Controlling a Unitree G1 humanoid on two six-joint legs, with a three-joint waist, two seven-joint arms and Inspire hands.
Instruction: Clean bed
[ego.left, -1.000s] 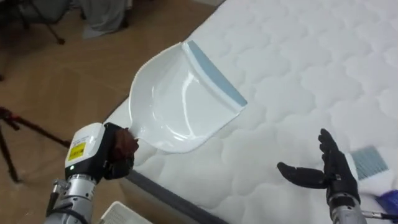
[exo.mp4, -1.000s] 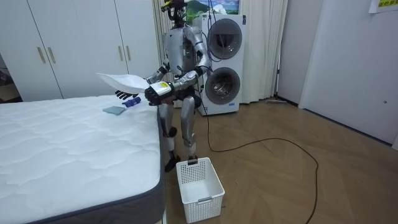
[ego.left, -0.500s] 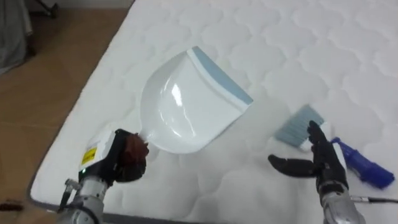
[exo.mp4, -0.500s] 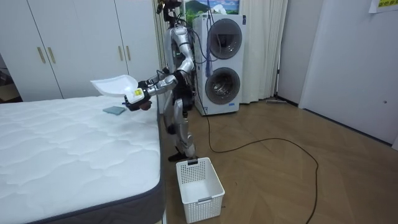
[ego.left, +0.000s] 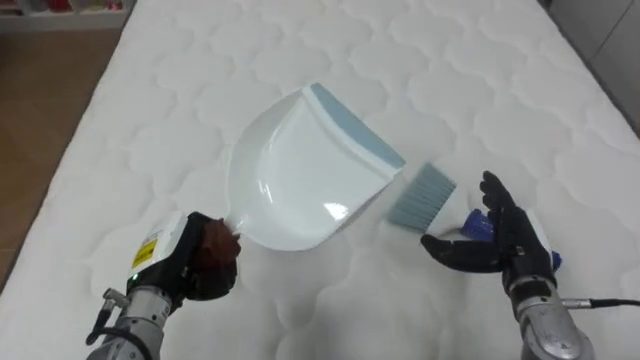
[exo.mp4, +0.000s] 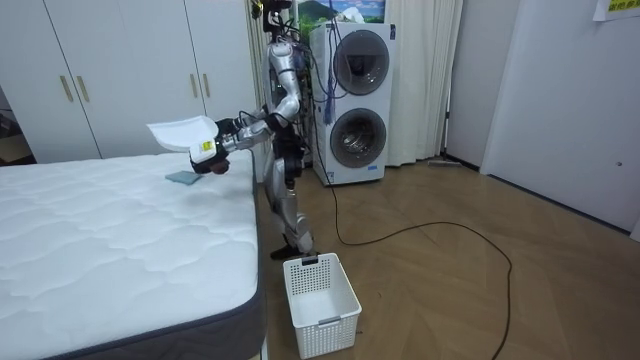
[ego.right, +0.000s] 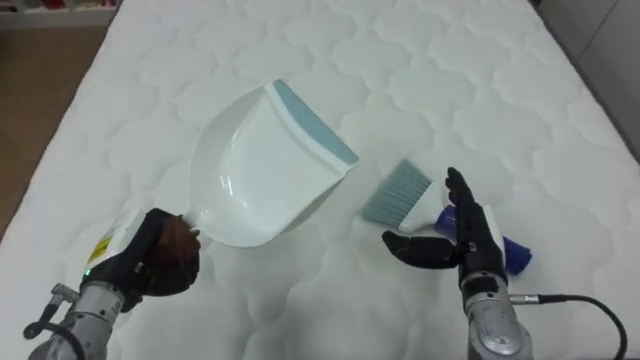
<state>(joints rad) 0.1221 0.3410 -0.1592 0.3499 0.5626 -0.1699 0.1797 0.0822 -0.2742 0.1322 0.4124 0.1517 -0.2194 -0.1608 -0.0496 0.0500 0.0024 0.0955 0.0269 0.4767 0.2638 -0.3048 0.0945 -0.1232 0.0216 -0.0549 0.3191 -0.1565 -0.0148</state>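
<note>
A white dustpan (ego.left: 305, 170) with a pale blue lip hangs tilted over the white quilted mattress (ego.left: 200, 60). My left hand (ego.left: 205, 265) is shut on its handle at the lower left. A hand brush (ego.left: 420, 195) with light blue bristles and a dark blue handle lies on the mattress, just right of the pan's lip. My right hand (ego.left: 500, 245) is open right over the brush's blue handle, thumb spread, holding nothing. In the room view I stand at the bed's far corner, leaning over it with the dustpan (exo.mp4: 180, 132) raised above the brush (exo.mp4: 183, 177).
A white plastic basket (exo.mp4: 320, 290) stands on the wooden floor by the bed's near corner. Stacked washing machines (exo.mp4: 355, 100) are behind me and white wardrobes (exo.mp4: 120, 70) line the wall. The mattress edge and bare floor (ego.left: 40, 130) lie to my left.
I have turned from the floor side to face the bed, so the view has shifted onto the mattress. The dustpan now hangs over the bed, and my right hand has closed in on the brush.
</note>
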